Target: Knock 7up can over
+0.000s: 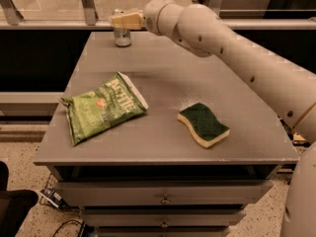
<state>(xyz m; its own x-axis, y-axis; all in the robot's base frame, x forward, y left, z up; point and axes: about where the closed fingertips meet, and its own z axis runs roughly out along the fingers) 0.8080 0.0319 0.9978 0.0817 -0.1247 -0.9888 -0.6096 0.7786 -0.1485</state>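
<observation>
The gripper hangs at the top of the can, which stands upright just behind it. They may be touching. The gripper is open. The tipping is not yet done.

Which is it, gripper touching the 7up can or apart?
Cannot tell. The camera view has the gripper overlapping the top of the upright 7up can at the far edge of the table: no gap shows, nor plain contact.
</observation>
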